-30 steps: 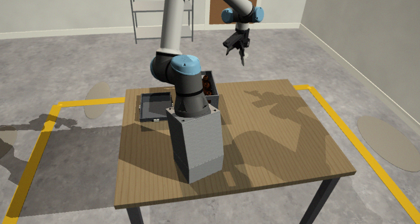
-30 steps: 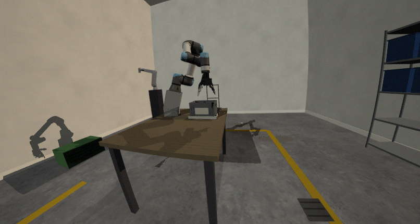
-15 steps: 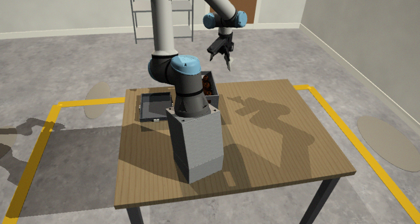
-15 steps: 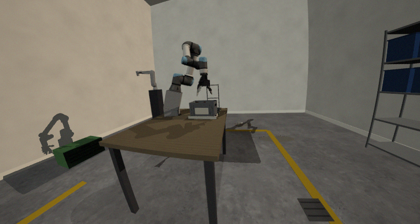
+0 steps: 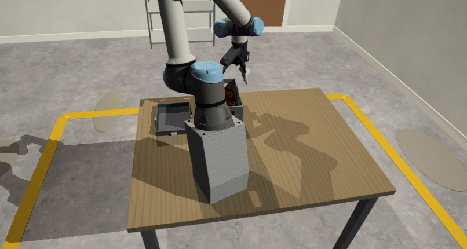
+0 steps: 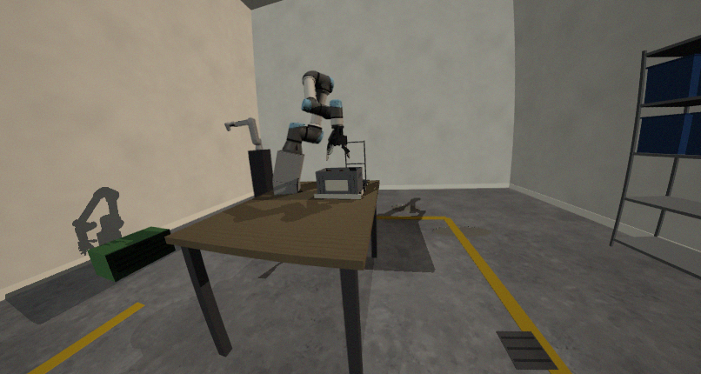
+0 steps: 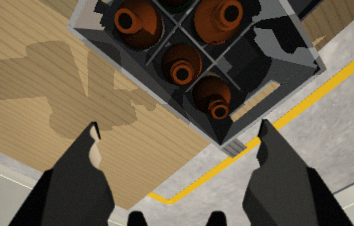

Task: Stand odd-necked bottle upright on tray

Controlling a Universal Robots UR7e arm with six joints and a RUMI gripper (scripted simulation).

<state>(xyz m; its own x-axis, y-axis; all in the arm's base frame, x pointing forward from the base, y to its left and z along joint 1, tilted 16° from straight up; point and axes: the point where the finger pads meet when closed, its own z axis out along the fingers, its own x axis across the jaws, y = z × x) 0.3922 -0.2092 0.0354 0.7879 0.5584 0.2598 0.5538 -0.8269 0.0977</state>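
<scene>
The grey crate (image 5: 237, 110) (image 6: 320, 183) (image 7: 287, 75) stands on the table with dividers inside. In the wrist view it holds several upright orange-brown bottles, among them one at upper left (image 7: 149, 27), one at upper right (image 7: 212, 25), one in the middle (image 7: 181, 61) and one near the lower corner (image 7: 211, 92). A dark green bottle (image 7: 176, 4) is cut off at the top edge. I cannot tell which neck differs. The dark tray (image 5: 172, 116) stands left of the crate and holds nothing. My gripper (image 5: 235, 76) (image 6: 338, 157) (image 7: 178, 121) is open and empty, above the crate.
The robot's pedestal (image 5: 217, 162) stands on the wooden table (image 5: 310, 123) (image 6: 294, 229) and the arm's base hides part of the crate in the top view. One crate compartment at the right in the wrist view shows no bottle. The crate and tray are near the table's far edge.
</scene>
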